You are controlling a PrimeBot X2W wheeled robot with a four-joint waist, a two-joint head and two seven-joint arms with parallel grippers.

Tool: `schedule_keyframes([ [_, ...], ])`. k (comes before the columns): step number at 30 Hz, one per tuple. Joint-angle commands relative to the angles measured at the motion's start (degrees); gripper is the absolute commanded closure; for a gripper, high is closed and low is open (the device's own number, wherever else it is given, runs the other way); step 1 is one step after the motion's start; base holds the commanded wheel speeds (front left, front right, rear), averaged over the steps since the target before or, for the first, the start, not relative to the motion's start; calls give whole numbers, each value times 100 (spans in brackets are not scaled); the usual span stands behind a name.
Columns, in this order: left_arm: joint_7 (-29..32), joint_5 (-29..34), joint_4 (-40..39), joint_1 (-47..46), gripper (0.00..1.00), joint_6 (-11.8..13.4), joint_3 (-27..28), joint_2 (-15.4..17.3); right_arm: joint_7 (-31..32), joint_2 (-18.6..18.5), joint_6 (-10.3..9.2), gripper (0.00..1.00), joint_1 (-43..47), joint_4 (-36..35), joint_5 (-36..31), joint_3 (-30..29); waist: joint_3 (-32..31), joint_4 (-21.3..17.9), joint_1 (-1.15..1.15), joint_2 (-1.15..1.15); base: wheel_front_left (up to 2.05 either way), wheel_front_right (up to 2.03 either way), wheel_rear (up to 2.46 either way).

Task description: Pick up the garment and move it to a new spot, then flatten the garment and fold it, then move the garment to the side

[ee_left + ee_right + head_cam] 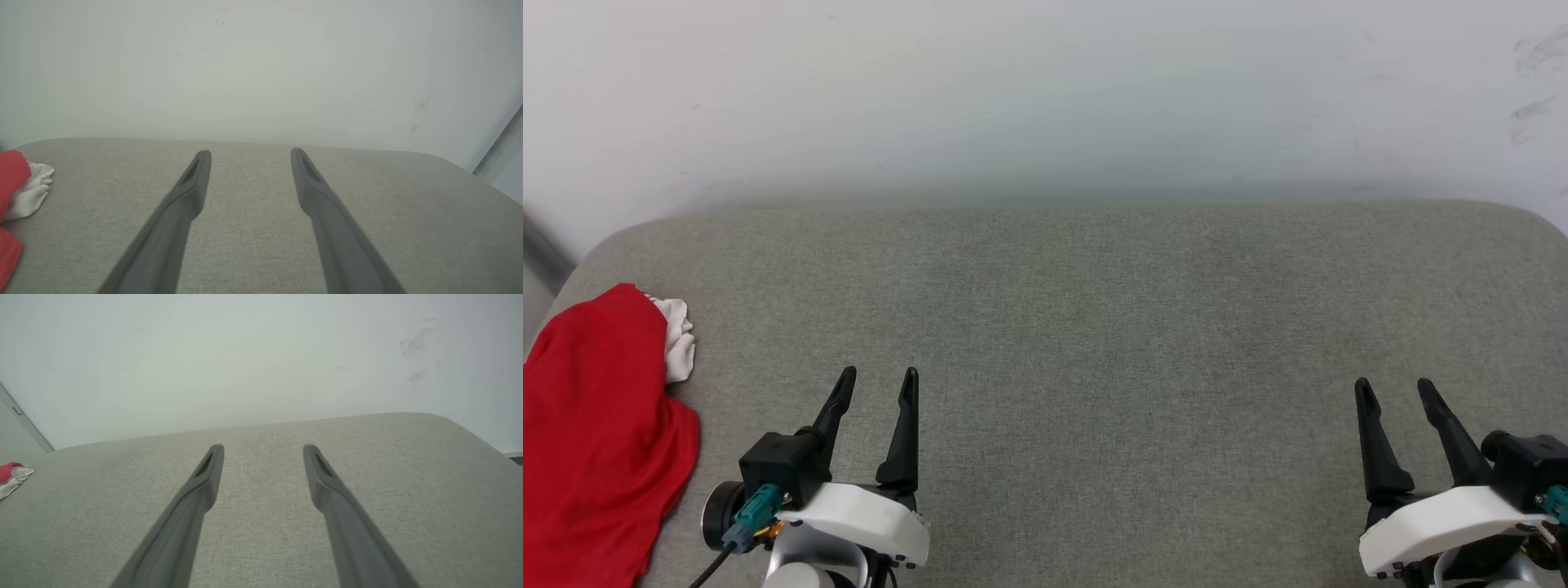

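The garment (596, 425), bright red with a bit of white trim at its top, lies bunched at the far left edge of the grey cushioned surface (1094, 327). It runs out of the head view at the left and bottom. A corner of the garment (16, 188) appears at the left of the left wrist view, and a small part of the garment (12, 475) at the far left of the right wrist view. My left gripper (880, 377) stands open just right of the garment, apart from it, nothing between its fingers. My right gripper (1395, 389) is open at the lower right, empty.
A pale wall (1045, 98) rises right behind the cushioned surface, with scuff marks (1531, 114) at its upper right. The surface has rounded back corners. A dark strip (543, 249) shows beside the wall at the far left.
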Motion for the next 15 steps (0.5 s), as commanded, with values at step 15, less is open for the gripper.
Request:
schedule_keyframes([
  [15, -209, 648, 80, -114, 0, 48, -71, -19, -135, -16, -2, 0, 47, -126, -586, -23, 13, -8, 0, 0, 0, 0, 0],
])
